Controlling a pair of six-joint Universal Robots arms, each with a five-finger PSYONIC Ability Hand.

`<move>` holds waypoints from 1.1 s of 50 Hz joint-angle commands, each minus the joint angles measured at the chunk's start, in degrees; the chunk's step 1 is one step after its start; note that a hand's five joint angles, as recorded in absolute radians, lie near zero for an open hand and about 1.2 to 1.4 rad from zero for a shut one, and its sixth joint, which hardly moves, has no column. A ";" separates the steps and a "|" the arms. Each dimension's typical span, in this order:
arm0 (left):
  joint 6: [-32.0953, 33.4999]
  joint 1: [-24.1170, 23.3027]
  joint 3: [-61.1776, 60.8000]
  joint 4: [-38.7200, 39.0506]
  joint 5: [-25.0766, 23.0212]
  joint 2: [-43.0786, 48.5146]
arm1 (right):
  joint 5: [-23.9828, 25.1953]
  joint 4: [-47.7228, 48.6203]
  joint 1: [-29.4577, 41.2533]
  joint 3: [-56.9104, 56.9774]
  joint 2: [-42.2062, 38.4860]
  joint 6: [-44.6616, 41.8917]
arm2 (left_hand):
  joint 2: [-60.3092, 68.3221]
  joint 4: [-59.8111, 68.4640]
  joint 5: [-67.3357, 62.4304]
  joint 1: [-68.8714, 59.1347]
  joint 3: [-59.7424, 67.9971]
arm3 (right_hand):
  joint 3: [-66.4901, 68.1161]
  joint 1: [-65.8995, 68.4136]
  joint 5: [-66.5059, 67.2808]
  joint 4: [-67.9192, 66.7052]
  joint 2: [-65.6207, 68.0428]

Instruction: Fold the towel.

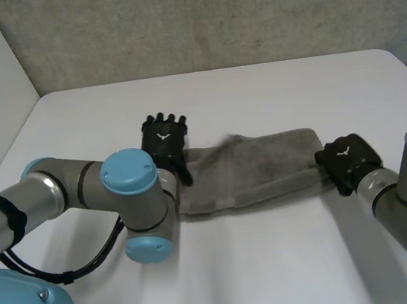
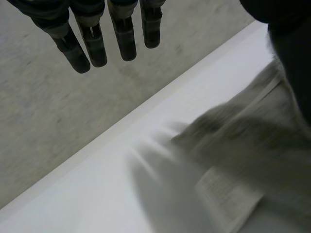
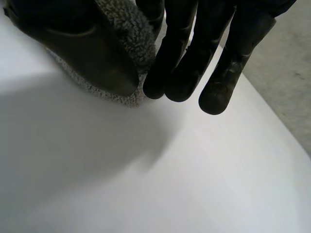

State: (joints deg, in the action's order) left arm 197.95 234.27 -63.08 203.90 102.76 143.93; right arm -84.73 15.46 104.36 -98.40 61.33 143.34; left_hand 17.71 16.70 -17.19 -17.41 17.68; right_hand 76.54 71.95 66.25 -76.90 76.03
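1. The right hand (image 1: 343, 157) clamps the towel's (image 1: 265, 166) right end between thumb and fingers (image 3: 180, 58).
2. The towel lies in a long strip on the desk (image 1: 270, 91). It looks soft, light and floppy, best gripped at the corners.
3. The left hand (image 1: 164, 138) holds its fingers (image 2: 92, 43) straight and apart at the towel's left end.

Soft even light, prob. from overhead; white table (image 1: 257, 100) bright in head view, greyer & dimmer in rt wrist view.
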 commanded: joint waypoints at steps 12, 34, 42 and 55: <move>-0.63 -1.19 -15.75 -0.26 3.23 -17.08 | -0.18 -2.62 6.98 12.60 1.60 -6.76 | -6.15 -5.14 15.63 5.85 -6.12 | 3.46 8.05 3.75 -3.10 3.97; -7.41 8.22 -23.76 -0.52 2.36 -27.82 | 8.09 -3.24 27.74 22.99 -11.05 -9.57 | -6.32 -5.31 15.80 6.02 -6.29 | -22.89 -18.30 -22.59 23.24 -22.38; -11.97 6.03 -23.50 -0.43 -3.62 -27.91 | -1.93 -4.12 26.87 18.96 1.75 9.90 | -5.48 -4.47 14.96 5.18 -5.45 | -66.54 -61.95 -66.24 66.90 -66.03; -17.34 -2.32 -16.22 -0.35 -3.97 -19.84 | -0.44 -12.02 12.55 15.87 7.07 22.60 | -4.97 -3.97 14.46 4.68 -4.94 | -66.54 -61.95 -66.24 66.90 -66.03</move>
State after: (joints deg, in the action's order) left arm 181.98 236.14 -84.02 203.52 98.60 117.82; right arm -86.52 8.50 122.76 -83.41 70.22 164.77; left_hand 15.74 16.59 -13.94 -16.74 15.30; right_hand 14.12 13.39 3.23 -14.84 14.11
